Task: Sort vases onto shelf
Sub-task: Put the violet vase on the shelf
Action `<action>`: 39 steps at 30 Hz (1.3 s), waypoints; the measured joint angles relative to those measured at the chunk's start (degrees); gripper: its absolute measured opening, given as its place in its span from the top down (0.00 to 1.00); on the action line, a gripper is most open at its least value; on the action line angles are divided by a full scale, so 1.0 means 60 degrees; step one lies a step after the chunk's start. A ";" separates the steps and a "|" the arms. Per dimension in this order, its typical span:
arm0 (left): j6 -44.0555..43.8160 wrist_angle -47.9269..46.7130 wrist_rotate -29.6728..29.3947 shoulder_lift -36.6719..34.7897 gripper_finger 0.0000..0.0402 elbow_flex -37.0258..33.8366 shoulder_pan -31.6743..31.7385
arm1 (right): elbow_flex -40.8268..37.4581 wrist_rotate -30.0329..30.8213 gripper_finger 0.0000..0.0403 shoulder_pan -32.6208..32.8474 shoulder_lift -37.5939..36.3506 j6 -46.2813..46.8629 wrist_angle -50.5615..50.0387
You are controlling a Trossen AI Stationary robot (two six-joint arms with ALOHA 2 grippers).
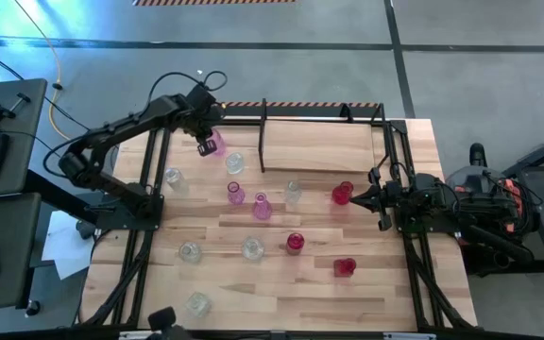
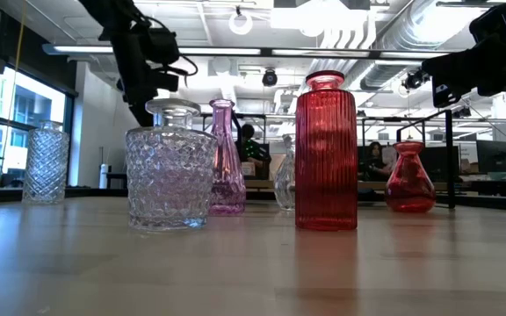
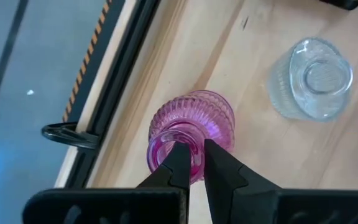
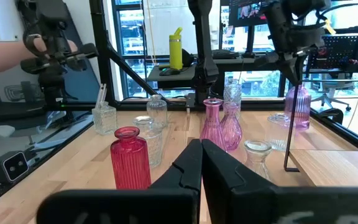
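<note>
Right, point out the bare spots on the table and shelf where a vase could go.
The shelf's top board is bare. The table is open along its near right edge, past the red vase, and between the near clear vases. The middle cluster around the pink vases is crowded.

A ribbed magenta vase (glassy) beside a clear diamond-cut vase.

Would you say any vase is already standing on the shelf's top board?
No, the light wooden top board of the black-framed shelf is bare in the high view.
</note>
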 joint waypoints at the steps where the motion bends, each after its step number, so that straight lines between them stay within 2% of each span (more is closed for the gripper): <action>1: -0.0036 0.0008 -0.0065 -0.0061 0.97 0.0002 -0.0055 | -0.0002 -0.0001 1.00 0.0000 -0.0003 0.0003 -0.0001; 8: -0.0200 0.0269 -0.0525 -0.0425 0.97 0.0017 -0.0353 | -0.0002 0.0002 1.00 0.0000 -0.0004 0.0000 0.0000; 21: -0.0582 0.1359 -0.0445 -0.1825 0.97 0.0040 -0.0613 | 0.0000 0.0000 1.00 0.0000 -0.0002 0.0002 0.0000; 26: -0.0816 0.2261 0.0066 -0.2478 0.97 0.0044 -0.0811 | 0.0001 -0.0001 1.00 0.0000 -0.0004 0.0000 0.0000; 30: -0.0818 0.3091 0.0070 -0.2778 0.97 0.0051 -0.1119 | 0.0000 0.0001 1.00 0.0000 -0.0003 0.0001 -0.0004; 39: -0.0871 0.4843 0.0086 -0.2692 0.97 0.0051 -0.2011 | 0.0000 0.0002 1.00 0.0000 -0.0003 0.0003 -0.0003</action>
